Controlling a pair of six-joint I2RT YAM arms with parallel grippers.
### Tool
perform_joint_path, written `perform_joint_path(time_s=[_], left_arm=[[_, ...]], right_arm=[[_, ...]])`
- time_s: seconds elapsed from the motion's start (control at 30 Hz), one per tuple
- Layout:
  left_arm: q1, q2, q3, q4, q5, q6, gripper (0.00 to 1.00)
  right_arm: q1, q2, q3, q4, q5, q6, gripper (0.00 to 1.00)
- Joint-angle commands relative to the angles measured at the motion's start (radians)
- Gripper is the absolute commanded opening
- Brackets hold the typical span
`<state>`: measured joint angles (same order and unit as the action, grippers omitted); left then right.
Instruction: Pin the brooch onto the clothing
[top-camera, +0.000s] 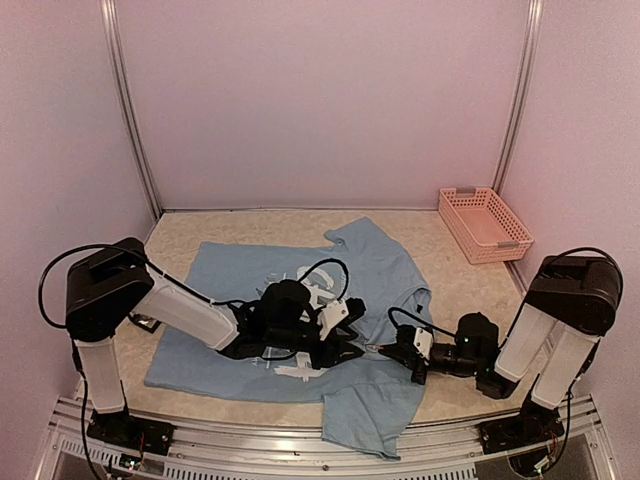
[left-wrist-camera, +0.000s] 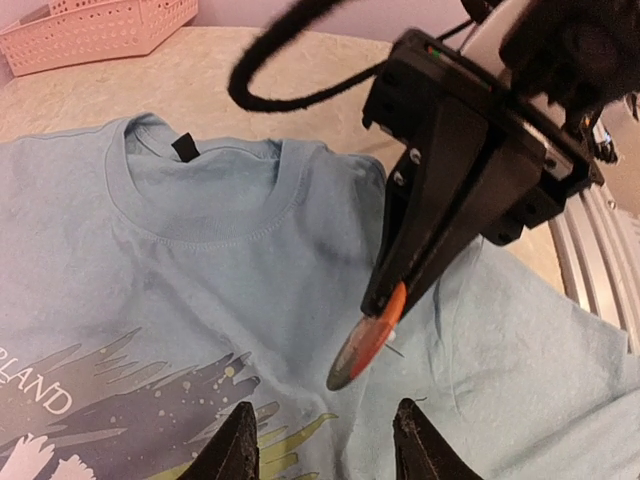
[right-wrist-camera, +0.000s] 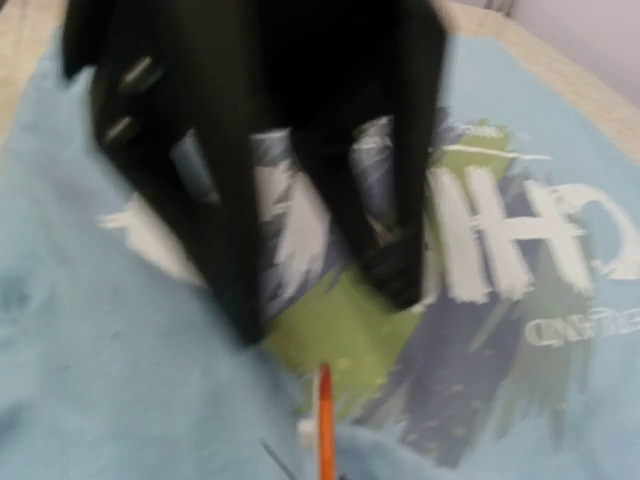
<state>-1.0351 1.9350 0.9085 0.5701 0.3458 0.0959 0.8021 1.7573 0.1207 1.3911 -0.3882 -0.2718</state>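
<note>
The clothing, a light blue T-shirt (top-camera: 380, 270) with white lettering and grey-green streaks, lies spread on the table, its collar (left-wrist-camera: 200, 215) showing in the left wrist view. My right gripper (left-wrist-camera: 392, 298) is shut on the brooch (left-wrist-camera: 362, 345), a flat orange-red oval with a thin pin (left-wrist-camera: 393, 349) sticking out, held tilted just above the cloth below the collar. My left gripper (left-wrist-camera: 325, 445) stands open close in front of the brooch, nothing between its fingers. The blurred right wrist view shows the brooch (right-wrist-camera: 325, 420) edge-on, with the left gripper (right-wrist-camera: 325, 310) over the print.
A pink basket (top-camera: 485, 225) stands at the back right of the table, beyond the shirt. Both arms meet low over the shirt's near half (top-camera: 370, 345). Metal rails (top-camera: 250, 455) run along the table's near edge.
</note>
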Motion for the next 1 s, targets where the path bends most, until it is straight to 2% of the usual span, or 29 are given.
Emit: perform_joint_path(time_s=[0.0, 0.17, 0.33, 0.6, 0.97], left_arm=[[-0.050, 0.000, 0.059, -0.144, -0.125, 0.170, 0.44], [-0.052, 0.068, 0.160, -0.269, -0.210, 0.310, 0.43], [-0.050, 0.118, 0.221, -0.356, -0.281, 0.375, 0.41], [-0.042, 0.117, 0.227, -0.414, -0.139, 0.347, 0.44], [-0.022, 0.071, 0.238, -0.416, -0.035, 0.298, 0.45]], right_arm=[[-0.016, -0.056, 0.015, -0.033, 0.069, 0.004, 0.00], [-0.051, -0.060, 0.018, -0.053, 0.081, 0.030, 0.00], [-0.070, -0.056, 0.013, -0.041, 0.068, 0.048, 0.00], [-0.089, -0.057, 0.014, -0.066, 0.040, 0.042, 0.00], [-0.089, -0.050, 0.019, -0.083, 0.026, 0.036, 0.00]])
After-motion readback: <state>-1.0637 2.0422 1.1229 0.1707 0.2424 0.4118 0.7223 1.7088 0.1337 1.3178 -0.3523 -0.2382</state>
